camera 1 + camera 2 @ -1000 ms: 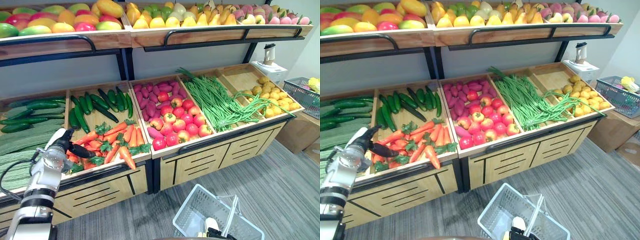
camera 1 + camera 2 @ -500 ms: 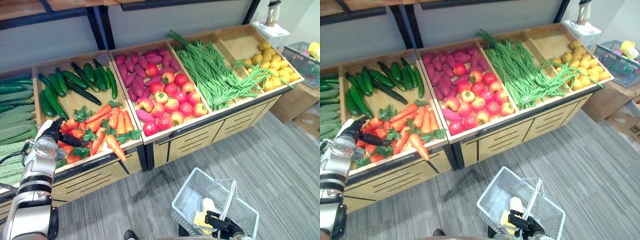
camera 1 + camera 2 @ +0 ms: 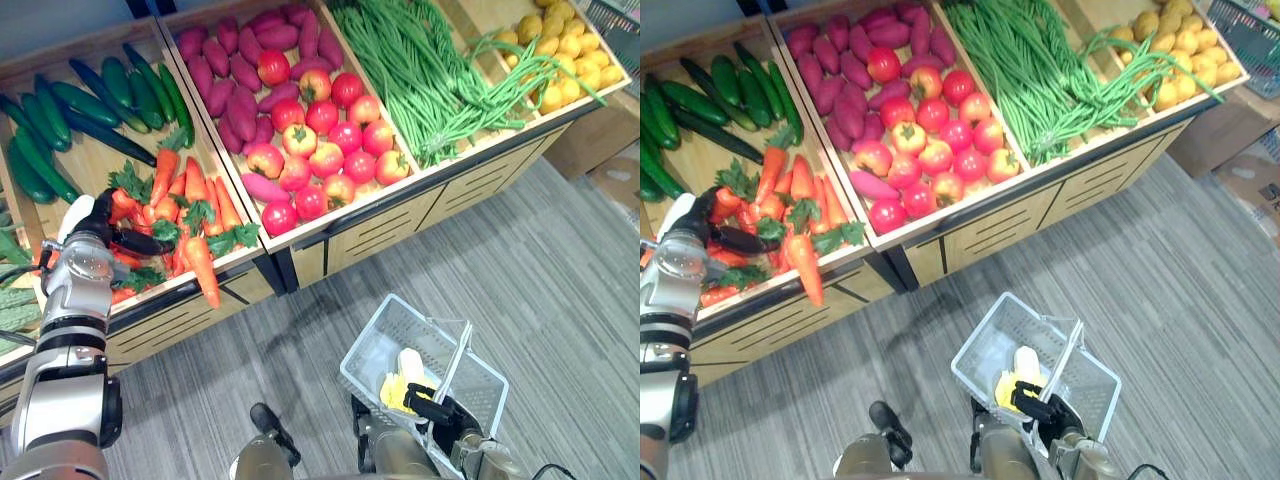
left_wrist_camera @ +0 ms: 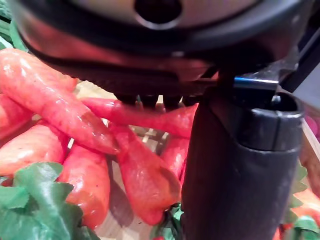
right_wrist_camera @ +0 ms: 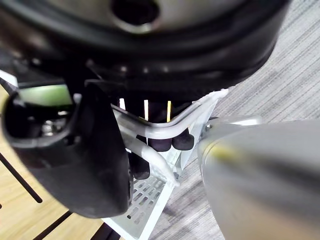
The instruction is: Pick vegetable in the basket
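At the far left of the wooden stand [image 3: 330, 235], dark green cucumbers [image 3: 60, 110] lie in the far part of a bin. The carrots [image 3: 190, 215], orange with green leafy tops, are heaped in the near part of the same bin. The left robot hand [image 3: 100, 225] is down among these carrots at the left of the heap, its thumb reaching right across the leaves. In the left wrist view its fingertips [image 4: 150, 99] show as short dark stubs just above one carrot [image 4: 145, 116]. I cannot tell whether they have hold of it.

The next bin to the right holds purple sweet potatoes [image 3: 235, 80] at the far end and round red fruit [image 3: 320, 150] nearer. Right of that lies a thick bundle of green beans [image 3: 420, 70], and in the far right bin a pile of small yellow produce [image 3: 565, 50].

Near and to the right, over the grey striped floor [image 3: 560, 300], is a white plastic basket [image 3: 365, 335] with something yellow [image 3: 393, 392] in it. The right robot hand [image 3: 432, 408] carries the basket, with its fingers curled round the white handle [image 5: 170, 127].
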### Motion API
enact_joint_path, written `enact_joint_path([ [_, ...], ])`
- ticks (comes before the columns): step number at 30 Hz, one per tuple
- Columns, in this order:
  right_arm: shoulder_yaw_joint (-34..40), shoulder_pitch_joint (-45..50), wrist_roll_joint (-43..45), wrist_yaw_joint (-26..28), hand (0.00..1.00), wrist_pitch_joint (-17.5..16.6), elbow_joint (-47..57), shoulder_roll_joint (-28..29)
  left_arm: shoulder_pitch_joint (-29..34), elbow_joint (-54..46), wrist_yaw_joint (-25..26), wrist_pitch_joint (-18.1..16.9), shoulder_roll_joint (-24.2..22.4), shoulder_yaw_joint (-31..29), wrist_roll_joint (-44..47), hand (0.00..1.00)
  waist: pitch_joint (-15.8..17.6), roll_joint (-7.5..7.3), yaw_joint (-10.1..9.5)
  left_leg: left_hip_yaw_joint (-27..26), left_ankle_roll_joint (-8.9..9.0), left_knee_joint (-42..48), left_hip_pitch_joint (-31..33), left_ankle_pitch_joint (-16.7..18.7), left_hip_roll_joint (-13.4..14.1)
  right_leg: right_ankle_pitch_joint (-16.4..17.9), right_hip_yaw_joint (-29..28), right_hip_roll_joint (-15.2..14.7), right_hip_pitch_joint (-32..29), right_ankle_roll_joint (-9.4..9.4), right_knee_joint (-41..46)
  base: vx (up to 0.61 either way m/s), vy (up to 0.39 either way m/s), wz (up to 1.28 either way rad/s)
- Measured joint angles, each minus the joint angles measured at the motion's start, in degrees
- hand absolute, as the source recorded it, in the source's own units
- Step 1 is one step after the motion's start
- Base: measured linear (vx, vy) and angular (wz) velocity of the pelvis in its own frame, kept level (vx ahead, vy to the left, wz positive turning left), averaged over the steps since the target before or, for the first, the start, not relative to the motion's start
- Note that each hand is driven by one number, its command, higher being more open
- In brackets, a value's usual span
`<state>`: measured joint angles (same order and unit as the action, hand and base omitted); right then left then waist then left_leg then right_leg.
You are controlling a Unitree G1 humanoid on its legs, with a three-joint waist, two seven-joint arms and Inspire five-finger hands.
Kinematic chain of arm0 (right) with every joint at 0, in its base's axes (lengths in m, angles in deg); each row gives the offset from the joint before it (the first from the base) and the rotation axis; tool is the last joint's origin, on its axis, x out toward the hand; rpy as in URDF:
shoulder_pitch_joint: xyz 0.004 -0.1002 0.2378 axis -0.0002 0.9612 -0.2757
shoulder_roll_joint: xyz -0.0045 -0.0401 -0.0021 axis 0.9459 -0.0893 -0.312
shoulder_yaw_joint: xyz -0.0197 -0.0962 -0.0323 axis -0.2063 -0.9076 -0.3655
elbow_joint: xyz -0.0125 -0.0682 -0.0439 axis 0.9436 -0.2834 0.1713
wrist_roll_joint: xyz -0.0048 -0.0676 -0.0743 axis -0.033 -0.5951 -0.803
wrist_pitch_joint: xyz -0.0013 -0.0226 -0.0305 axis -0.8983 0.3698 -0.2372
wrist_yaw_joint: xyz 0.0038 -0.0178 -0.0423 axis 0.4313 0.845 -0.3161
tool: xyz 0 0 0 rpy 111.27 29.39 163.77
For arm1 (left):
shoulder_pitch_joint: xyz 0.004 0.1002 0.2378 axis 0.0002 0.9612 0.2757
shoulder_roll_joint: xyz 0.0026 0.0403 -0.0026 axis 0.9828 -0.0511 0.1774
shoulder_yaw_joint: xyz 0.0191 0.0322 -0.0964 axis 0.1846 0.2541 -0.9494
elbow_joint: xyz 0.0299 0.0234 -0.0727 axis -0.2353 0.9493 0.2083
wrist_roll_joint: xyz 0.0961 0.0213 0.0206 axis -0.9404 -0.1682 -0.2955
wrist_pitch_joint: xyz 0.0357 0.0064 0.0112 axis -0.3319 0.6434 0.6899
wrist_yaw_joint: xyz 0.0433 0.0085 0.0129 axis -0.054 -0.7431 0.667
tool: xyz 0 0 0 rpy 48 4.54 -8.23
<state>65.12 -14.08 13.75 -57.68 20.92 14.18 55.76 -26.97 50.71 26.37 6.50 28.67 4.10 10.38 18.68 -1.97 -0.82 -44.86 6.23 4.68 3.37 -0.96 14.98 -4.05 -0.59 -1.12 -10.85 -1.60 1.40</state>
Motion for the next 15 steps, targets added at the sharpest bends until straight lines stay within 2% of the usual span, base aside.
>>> enact_joint_path([
  [7, -1.65, -1.95, 2.31, -0.91, 0.0, -0.21, 1.94, -0.55, 0.26, 0.49, 2.11, -0.12, -0.03, -4.17, -3.28, 1.0, 2.9, -0.24, 0.49, -1.18, -0.31, 1.49, 2.01, 0.18, 0.71, -1.32, -1.37, 0.33, -2.23, -0.27, -0.36, -0.06, 0.022, -0.11],
  [8, -1.92, -2.05, 2.33, -1.21, 0.0, -0.22, 2.2, -0.6, 0.63, 0.5, 2.61, -0.08, -0.32, -5.16, -4.32, 0.0, 2.99, -0.22, 0.72, -1.35, -0.4, 1.5, 2.45, 0.12, 0.72, -1.44, -1.53, 0.36, -2.76, -0.29, -0.39, -0.04, 0.029, -0.07],
  [15, -2.08, -3.55, 2.82, -2.13, 0.0, -0.3, 1.59, -1.06, 3.5, 0.3, 6.54, -0.12, -2.89, -9.96, -4.14, 0.0, 3.08, 0.16, 1.68, -1.53, -0.94, -0.68, 2.93, -1.38, -0.36, -2.12, -1.66, 0.23, -3.94, -0.55, -0.75, -0.03, 0.054, -0.02],
])
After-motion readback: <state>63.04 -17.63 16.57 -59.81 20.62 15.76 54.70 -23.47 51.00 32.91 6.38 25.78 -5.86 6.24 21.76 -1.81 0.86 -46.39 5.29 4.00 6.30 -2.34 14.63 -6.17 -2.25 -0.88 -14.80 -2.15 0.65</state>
